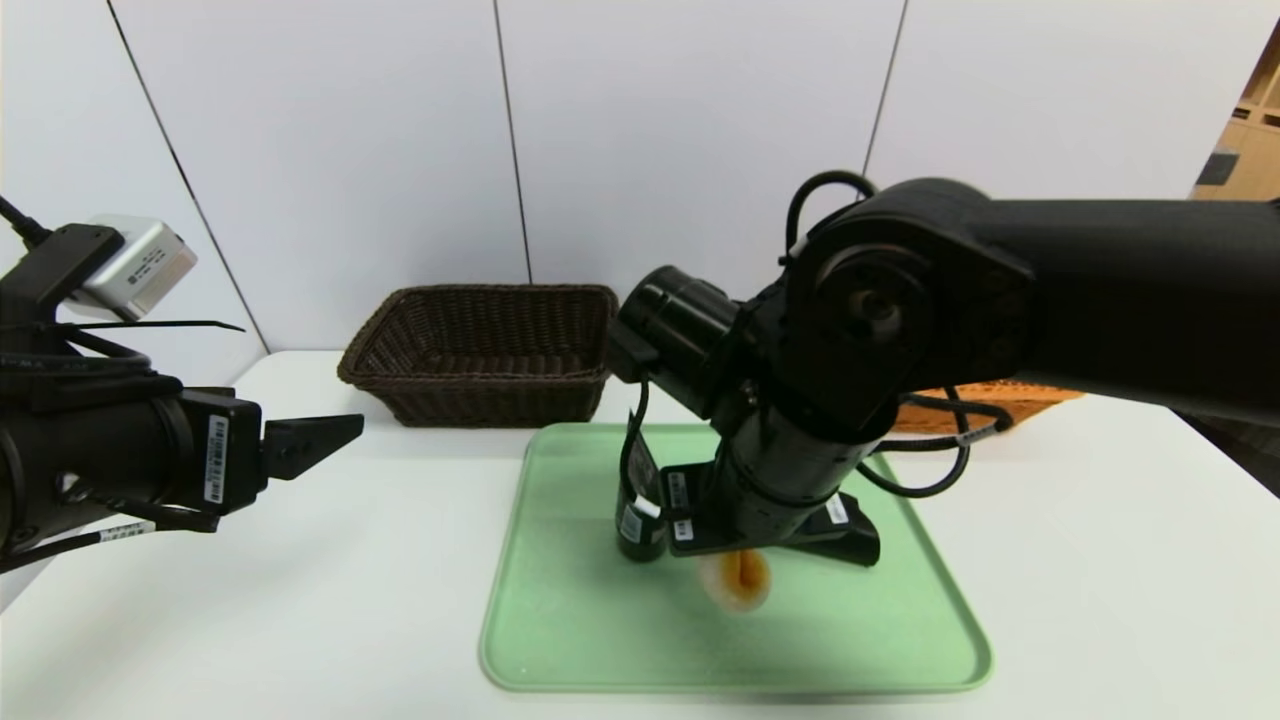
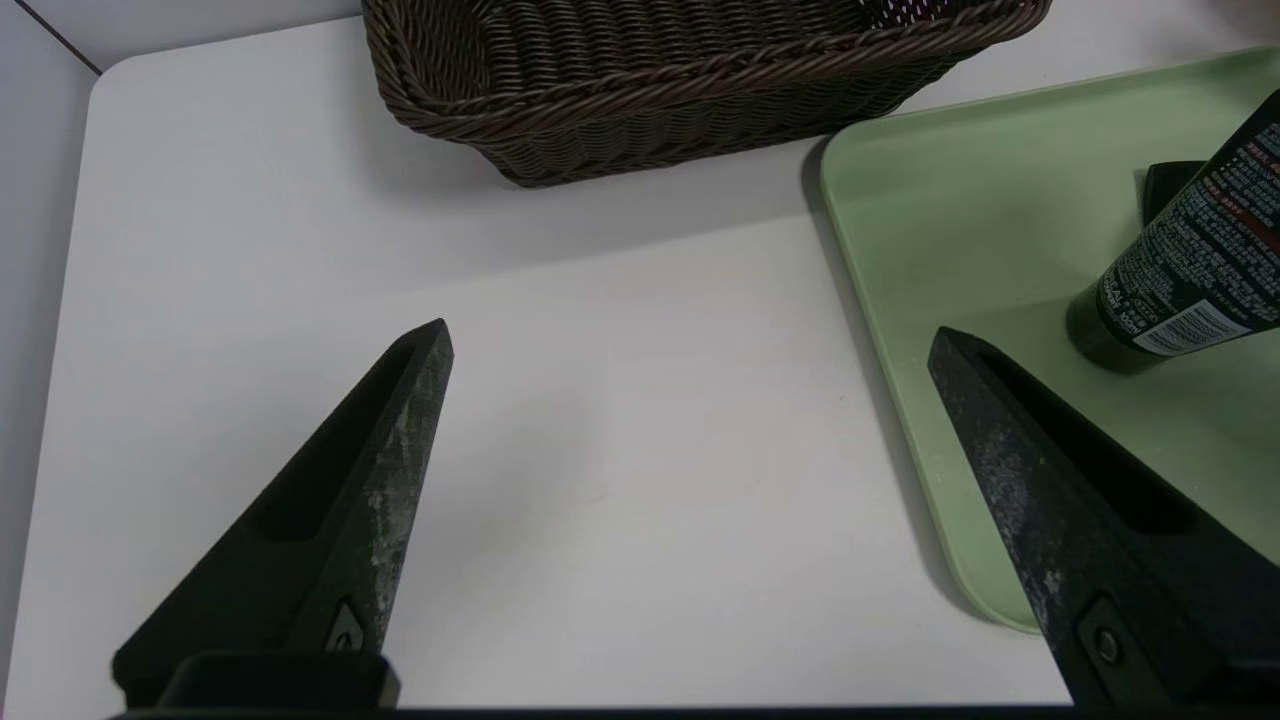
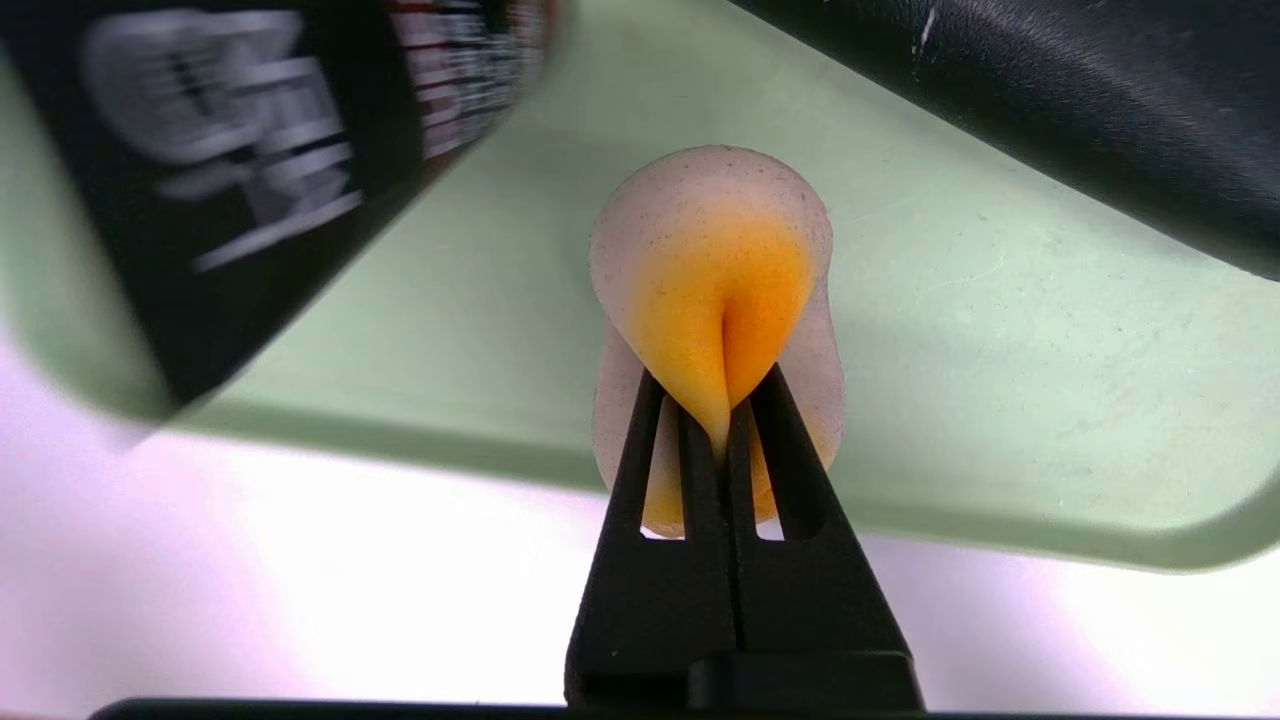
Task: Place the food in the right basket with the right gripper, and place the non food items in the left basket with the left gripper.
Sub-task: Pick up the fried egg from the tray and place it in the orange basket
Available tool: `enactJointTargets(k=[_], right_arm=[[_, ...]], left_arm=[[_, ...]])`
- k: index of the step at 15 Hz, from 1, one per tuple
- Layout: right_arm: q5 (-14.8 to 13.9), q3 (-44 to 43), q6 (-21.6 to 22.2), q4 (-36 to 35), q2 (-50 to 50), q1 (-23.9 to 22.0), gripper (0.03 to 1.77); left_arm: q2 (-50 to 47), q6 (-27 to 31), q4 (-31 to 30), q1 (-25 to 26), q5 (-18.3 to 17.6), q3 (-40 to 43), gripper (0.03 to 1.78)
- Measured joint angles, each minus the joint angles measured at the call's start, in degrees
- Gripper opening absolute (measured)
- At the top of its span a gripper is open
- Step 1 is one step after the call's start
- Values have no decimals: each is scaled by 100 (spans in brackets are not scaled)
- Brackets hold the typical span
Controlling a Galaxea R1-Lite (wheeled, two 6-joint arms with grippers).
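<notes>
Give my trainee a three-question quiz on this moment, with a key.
1. True or false: the right gripper is shut on the food piece.
2. The left gripper is: A) open above the bare table, B) inside the dark brown basket, C) holding the green-black tube.
3. Fill in: the tube stands on the green ____.

Key: 1 true; 2 A; 3 tray.
</notes>
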Motion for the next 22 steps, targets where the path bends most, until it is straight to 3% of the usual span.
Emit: enactJointTargets(k=[3, 5, 7, 11, 13, 16, 20, 22], right_arm=[[-96, -82, -40, -24, -556, -6, 6], [-372, -101, -151, -223, -991, -218, 6], [-562, -110, -313, -691, -1393, -701, 6], [-551, -116, -790, -1563, -1921, -2091, 6], [-297, -104, -857, -1736, -2007, -2878, 6], [535, -93, -846, -1910, -1942, -3841, 6], [1187, -82, -672, -2048, -1458, -4552, 6], [1447, -74, -432, -2492, -1152, -4773, 6]], left_arm=[[-91, 9, 9, 0, 7, 63, 169], [-160, 13, 17, 0, 7, 117, 169], [-210, 15, 9, 0, 16, 135, 169], [-262, 28, 9, -23, 88, 102, 169], [-288, 30, 15, -87, 154, 102, 169], [-306, 33, 12, -149, 199, 111, 169], [-306, 20, 9, -160, 208, 130, 169], [-310, 15, 9, -160, 208, 146, 169]])
